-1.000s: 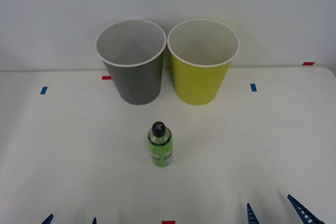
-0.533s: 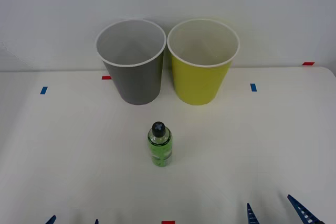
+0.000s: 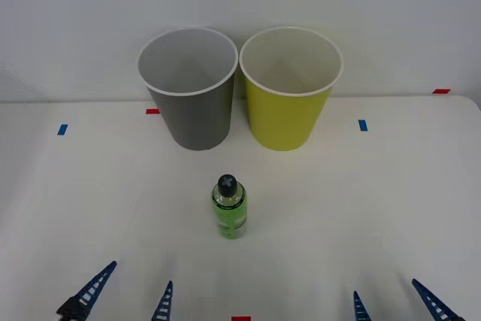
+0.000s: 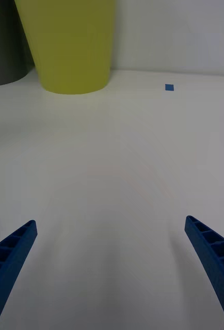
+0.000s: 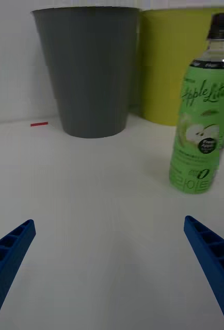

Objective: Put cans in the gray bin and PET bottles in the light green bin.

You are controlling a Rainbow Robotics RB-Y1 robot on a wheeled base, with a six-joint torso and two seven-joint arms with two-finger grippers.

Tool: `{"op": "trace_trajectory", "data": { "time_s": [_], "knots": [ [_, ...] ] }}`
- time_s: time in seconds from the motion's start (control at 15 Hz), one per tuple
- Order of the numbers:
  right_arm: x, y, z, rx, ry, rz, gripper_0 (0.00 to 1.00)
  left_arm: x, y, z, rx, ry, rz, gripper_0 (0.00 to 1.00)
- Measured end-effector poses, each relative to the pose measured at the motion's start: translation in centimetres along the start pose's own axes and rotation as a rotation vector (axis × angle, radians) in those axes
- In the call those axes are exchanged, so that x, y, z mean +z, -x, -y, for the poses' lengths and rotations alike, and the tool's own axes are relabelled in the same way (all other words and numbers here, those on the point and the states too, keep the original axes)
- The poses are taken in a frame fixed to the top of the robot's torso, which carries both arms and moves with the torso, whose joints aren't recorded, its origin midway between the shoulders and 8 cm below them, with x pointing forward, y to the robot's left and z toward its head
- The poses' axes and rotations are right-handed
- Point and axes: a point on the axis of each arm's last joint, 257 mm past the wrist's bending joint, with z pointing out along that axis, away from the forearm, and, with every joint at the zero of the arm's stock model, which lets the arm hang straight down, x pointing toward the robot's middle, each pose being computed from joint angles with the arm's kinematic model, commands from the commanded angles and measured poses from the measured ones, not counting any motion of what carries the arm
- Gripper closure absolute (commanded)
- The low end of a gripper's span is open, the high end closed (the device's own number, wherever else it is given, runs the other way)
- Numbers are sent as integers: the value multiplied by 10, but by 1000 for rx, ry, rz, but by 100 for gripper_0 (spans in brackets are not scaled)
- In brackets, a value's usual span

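Looking at this, the PET bottle (image 3: 229, 208) stands upright mid-counter, in front of the gray bin (image 3: 189, 88) and light green bin (image 3: 289, 88). The left gripper (image 3: 128, 295) sits near it, fingers apart and empty; the right gripper (image 3: 394, 302) is also spread, idling. The bottle is off to one side of the left gripper, so a clipped approach could topple it or send it rolling.
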Motion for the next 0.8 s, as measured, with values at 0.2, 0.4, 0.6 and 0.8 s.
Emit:
{"op": "trace_trajectory", "data": {
  "time_s": [0.2, 0.4, 0.6, 0.8],
  "knots": [
    [0, 0, 0, 0, 0, 0, 0, 15, 10, 27, -1, -100, 36, 0],
    [0, 0, 0, 0, 0, 0, 0, 31, 17, 34, 27, -151, 59, 0],
    [0, 0, 0, 0, 0, 0, 0, 54, 19, 43, 54, -203, 55, 0],
    [0, 0, 0, 0, 0, 0, 0, 76, 31, 54, 42, -241, 79, 0]
  ]
}}
